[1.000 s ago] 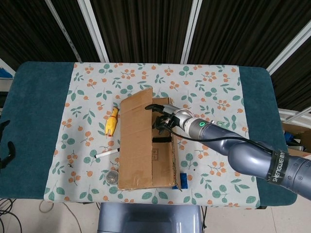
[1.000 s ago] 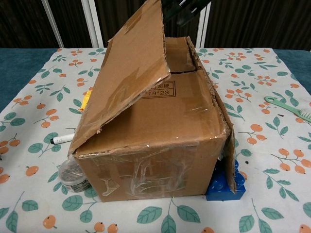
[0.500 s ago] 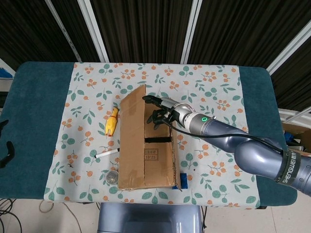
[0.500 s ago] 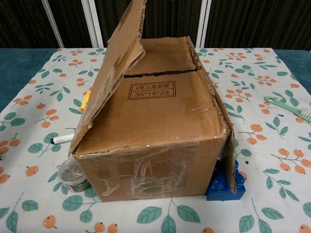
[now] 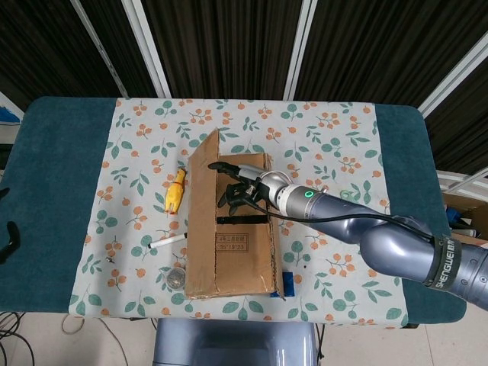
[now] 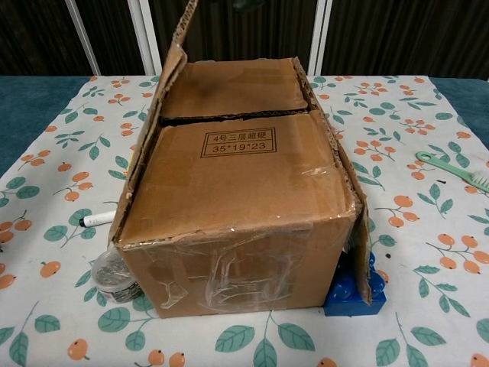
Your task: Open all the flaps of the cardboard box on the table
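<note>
Head view shows the right hand [image 5: 242, 187] reaching over the top of the cardboard box [image 5: 232, 229], its dark fingers [image 5: 223, 166] spread and touching the inner face of the long left flap [image 5: 200, 213]. That flap stands nearly upright, on the side of the hand away from its arm. The fingers press against the cardboard rather than closing round it, so the hand grips nothing. Directly beneath the hand lie the two short flaps [image 6: 237, 122], still folded flat, with a dark slit between them and a printed label on the nearer one. The box sits in the middle of the flowered tablecloth [image 5: 328, 145]. Beyond the raised flap from the hand lie a yellow toy [image 5: 175, 191], a white marker [image 5: 168, 241] and a small round container [image 5: 177, 279] by the box's near corner. A blue brick [image 6: 353, 290] sits against the box's near corner on the arm's side, and a green brush [image 6: 457, 170] lies well apart past it. Only a dark edge of the left hand [image 5: 8, 236] shows at the frame's border, and I cannot tell how its fingers stand.
</note>
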`<act>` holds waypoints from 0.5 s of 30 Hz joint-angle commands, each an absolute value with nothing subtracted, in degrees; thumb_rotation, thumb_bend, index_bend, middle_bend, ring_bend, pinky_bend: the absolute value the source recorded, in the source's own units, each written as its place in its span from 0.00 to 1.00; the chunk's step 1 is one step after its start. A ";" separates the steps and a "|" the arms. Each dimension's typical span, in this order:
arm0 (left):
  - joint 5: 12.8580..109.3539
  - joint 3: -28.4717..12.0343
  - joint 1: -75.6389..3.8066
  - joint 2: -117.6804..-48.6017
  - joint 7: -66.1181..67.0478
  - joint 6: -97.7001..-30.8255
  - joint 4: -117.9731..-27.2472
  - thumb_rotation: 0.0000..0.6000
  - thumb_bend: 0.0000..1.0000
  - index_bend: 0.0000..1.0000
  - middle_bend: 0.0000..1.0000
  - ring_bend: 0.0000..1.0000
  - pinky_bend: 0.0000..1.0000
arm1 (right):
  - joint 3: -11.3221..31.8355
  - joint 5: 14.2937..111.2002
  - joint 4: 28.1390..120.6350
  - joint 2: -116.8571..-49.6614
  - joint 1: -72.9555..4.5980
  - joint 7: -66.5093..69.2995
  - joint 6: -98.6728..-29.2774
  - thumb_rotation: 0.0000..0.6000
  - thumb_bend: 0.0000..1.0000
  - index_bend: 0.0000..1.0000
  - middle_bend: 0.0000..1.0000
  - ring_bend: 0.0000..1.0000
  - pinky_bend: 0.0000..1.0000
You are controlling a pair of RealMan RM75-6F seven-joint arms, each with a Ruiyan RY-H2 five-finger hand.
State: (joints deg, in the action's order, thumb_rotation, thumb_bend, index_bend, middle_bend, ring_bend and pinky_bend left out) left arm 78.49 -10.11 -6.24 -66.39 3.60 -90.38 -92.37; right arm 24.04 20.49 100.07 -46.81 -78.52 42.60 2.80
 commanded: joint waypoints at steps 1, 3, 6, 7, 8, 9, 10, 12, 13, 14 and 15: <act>78.43 -10.22 -6.18 -66.36 3.29 -90.46 -92.42 1.00 0.59 0.15 0.02 0.11 0.20 | 24.91 20.72 99.12 -47.32 -78.71 43.57 3.65 1.00 0.90 0.00 0.00 0.38 0.42; 78.49 -10.23 -6.18 -66.32 3.11 -90.44 -92.44 1.00 0.59 0.15 0.02 0.11 0.20 | 25.30 20.93 98.57 -47.51 -78.88 44.09 4.04 1.00 0.90 0.00 0.00 0.38 0.42; 78.55 -10.24 -6.15 -66.29 2.93 -90.43 -92.47 1.00 0.59 0.15 0.02 0.11 0.20 | 25.93 21.28 98.12 -47.85 -78.96 44.83 4.77 1.00 0.90 0.00 0.00 0.38 0.42; 78.56 -10.24 -6.15 -66.29 2.89 -90.43 -92.46 1.00 0.59 0.15 0.02 0.11 0.20 | 26.26 21.30 98.06 -47.96 -78.82 45.03 5.06 1.00 0.90 0.00 0.00 0.38 0.42; 78.55 -10.24 -6.15 -66.27 2.90 -90.39 -92.44 1.00 0.59 0.15 0.02 0.11 0.20 | 26.98 21.29 98.00 -48.17 -78.48 45.29 5.63 1.00 0.90 0.00 0.00 0.38 0.42; 78.53 -10.24 -6.15 -66.26 2.90 -90.36 -92.44 1.00 0.59 0.15 0.02 0.11 0.19 | 27.59 21.27 97.93 -48.33 -78.15 45.43 6.06 1.00 0.90 0.00 0.00 0.38 0.42; 78.51 -10.26 -6.14 -66.26 2.86 -90.35 -92.44 1.00 0.59 0.15 0.02 0.11 0.19 | 28.52 21.30 97.77 -48.59 -77.58 45.54 6.60 1.00 0.90 0.00 0.00 0.38 0.42; 78.52 -10.26 -6.14 -66.23 2.78 -90.31 -92.45 1.00 0.59 0.15 0.02 0.11 0.19 | 29.93 21.63 97.54 -49.00 -76.69 45.41 7.18 1.00 0.90 0.00 0.00 0.38 0.42; 78.53 -10.25 -6.14 -66.20 2.75 -90.28 -92.48 1.00 0.59 0.15 0.02 0.11 0.19 | 30.59 21.97 97.45 -49.20 -76.30 45.23 7.37 1.00 0.90 0.00 0.00 0.38 0.42; 78.55 -10.26 -6.13 -66.19 2.72 -90.28 -92.50 1.00 0.59 0.15 0.02 0.11 0.19 | 30.95 22.16 97.40 -49.32 -76.07 45.16 7.43 1.00 0.90 0.00 0.00 0.38 0.42; 78.55 -10.27 -6.13 -66.19 2.67 -90.28 -92.50 1.00 0.59 0.15 0.02 0.11 0.19 | 31.58 22.36 97.42 -49.52 -75.73 45.13 7.44 1.00 0.90 0.00 0.00 0.38 0.42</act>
